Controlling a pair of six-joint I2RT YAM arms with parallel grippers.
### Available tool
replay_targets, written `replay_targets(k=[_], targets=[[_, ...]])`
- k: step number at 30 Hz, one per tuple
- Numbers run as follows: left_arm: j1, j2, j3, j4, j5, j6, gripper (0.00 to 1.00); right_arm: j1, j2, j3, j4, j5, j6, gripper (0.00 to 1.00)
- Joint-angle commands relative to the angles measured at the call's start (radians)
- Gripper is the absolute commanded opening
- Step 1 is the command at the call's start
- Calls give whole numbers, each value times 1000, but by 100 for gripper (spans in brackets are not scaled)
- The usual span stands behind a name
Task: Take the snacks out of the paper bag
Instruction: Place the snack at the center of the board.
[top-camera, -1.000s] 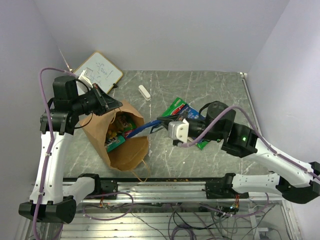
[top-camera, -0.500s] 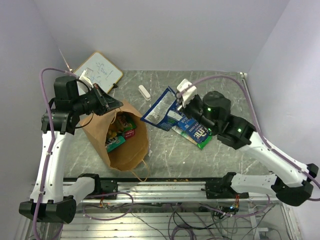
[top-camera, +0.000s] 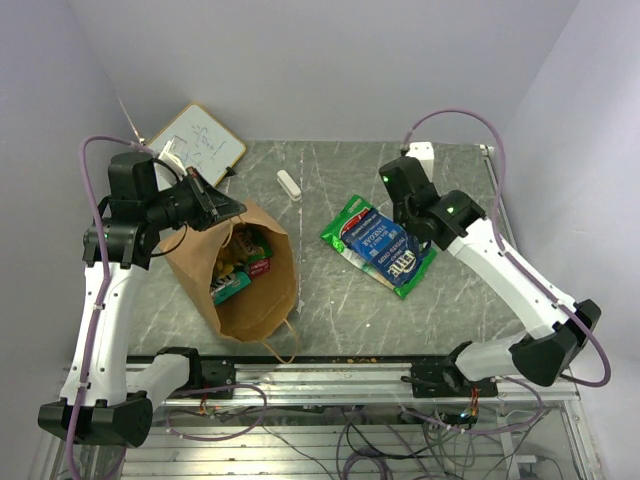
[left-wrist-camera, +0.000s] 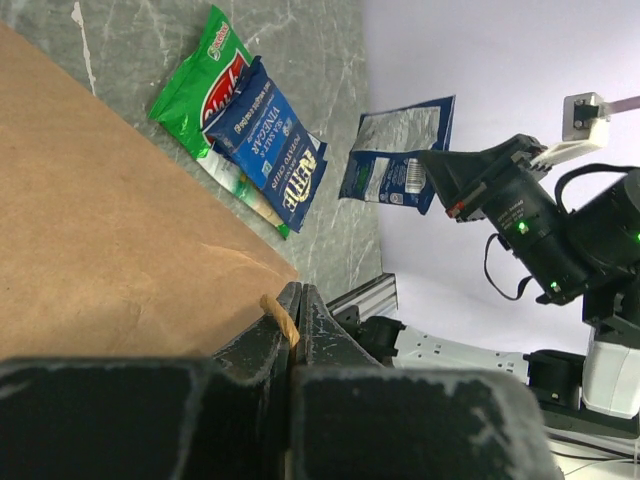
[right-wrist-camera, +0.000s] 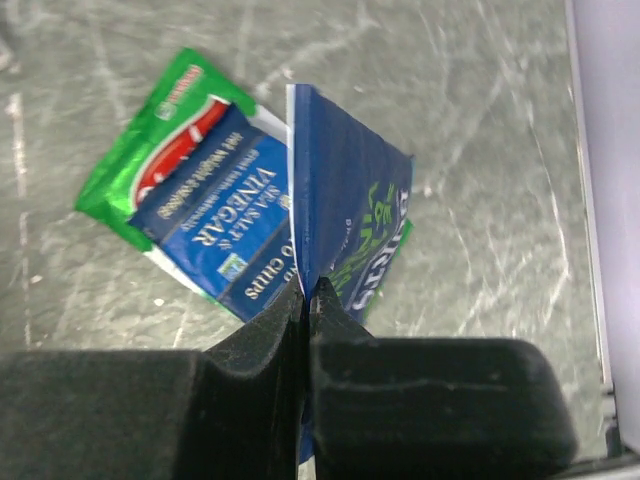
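- Over the table (top-camera: 330, 310), the top camera shows you the paper bag (top-camera: 235, 300) at the left, mouth open toward the lens, with red and green packets (top-camera: 247, 262) inside it.
- Your left gripper (top-camera: 228, 207) is pressed together on the bag's far rim.
- To the right of the bag a green packet (top-camera: 347, 222) lies flat, a blue packet (top-camera: 383, 252) rests on top of it, and a green-edged packet (top-camera: 422, 268) peeks out beneath.
- Your right gripper (top-camera: 397, 190) hangs over the far side of that pile. From here you cannot see what it pinches.
- At the far left sits a whiteboard (top-camera: 200, 140) with unreadable scribbles. A small white block (top-camera: 289, 185) lies near it.
- Through the left wrist camera, you see the fingers (left-wrist-camera: 275, 335) clamped on a brown paper edge of the bag.
- The blue packet on the table reads "Kettle", "SEA SALT & VINEGAR" and "POTATO CHIPS". The green one shows a red logo whose lettering is too small to read.
- The right gripper holds a second blue packet (left-wrist-camera: 398, 155) up in the air, clear of the table. Its silvery back and barcode face this camera.
- Through the right wrist camera, you see the fingers (right-wrist-camera: 255, 345) squeezed onto the edge of that second blue packet, which carries green lettering you cannot make out.
- On the table below it you can read "SEA SALT & VINEGAR" and "CHIPS" on the lying packet.
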Motion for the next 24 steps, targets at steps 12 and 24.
replay_targets(k=[12,24], targets=[[2,2,-8,53,29,-5,7,-206,131,45,-378,-23,480,0],[2,-5,-16,54,23,-6,7,-206,247,61,-151,-152,517,0]])
